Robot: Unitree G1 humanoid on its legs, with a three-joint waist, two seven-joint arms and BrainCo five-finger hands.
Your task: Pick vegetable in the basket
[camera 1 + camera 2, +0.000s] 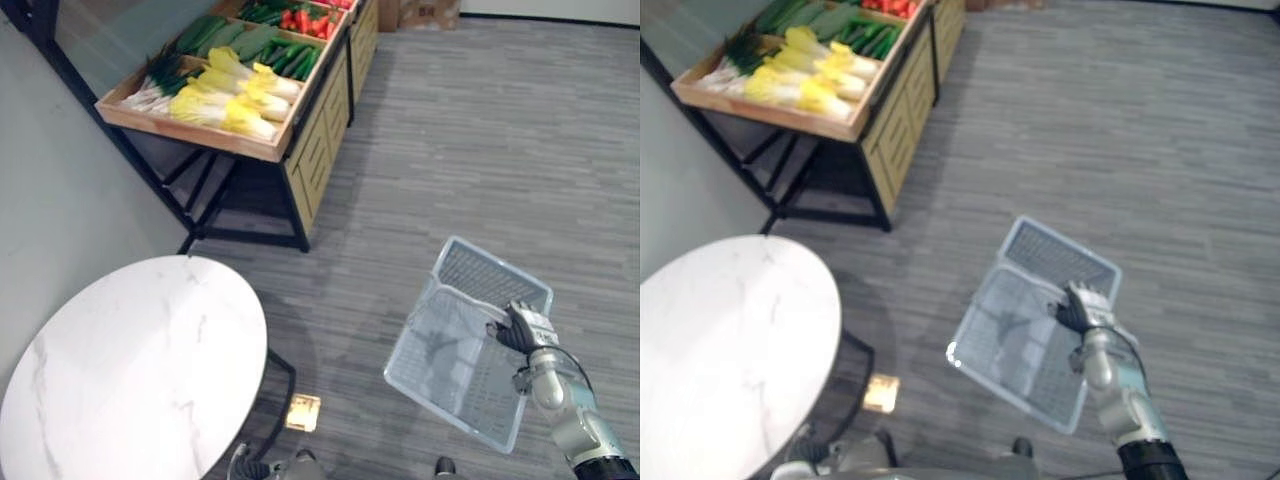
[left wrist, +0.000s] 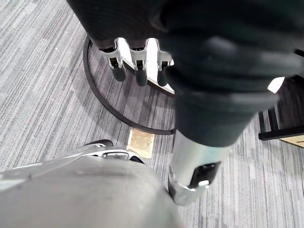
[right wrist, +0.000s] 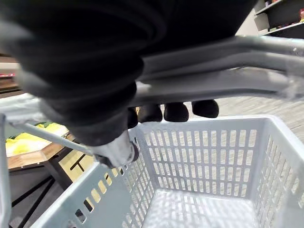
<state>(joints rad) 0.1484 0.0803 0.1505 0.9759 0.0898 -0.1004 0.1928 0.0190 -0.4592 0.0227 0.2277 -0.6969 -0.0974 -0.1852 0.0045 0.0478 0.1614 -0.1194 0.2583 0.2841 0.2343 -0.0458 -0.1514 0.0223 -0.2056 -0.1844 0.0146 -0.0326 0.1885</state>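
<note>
Grey carpeted floor [image 1: 480, 150] spreads in front of a wooden produce stand [image 1: 310, 150] stocked with yellow-leaved cabbages [image 1: 235, 95] and green vegetables [image 1: 285, 50]. Well apart from the stand, the right hand [image 1: 522, 325] curls its fingers round the handle [image 3: 228, 52] of an empty grey basket [image 1: 490, 272]. The left hand [image 2: 137, 66] hangs with relaxed fingers, holding nothing, also short of the stand. By my judgement, no vegetable is picked yet. Reaching the stand, taking one and dropping it in all remain.

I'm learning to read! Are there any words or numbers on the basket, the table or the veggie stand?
None to read: the basket, the white table and the vegetable stand show no words or numbers.
Any print on the cardboard box is too small to tell.
</note>
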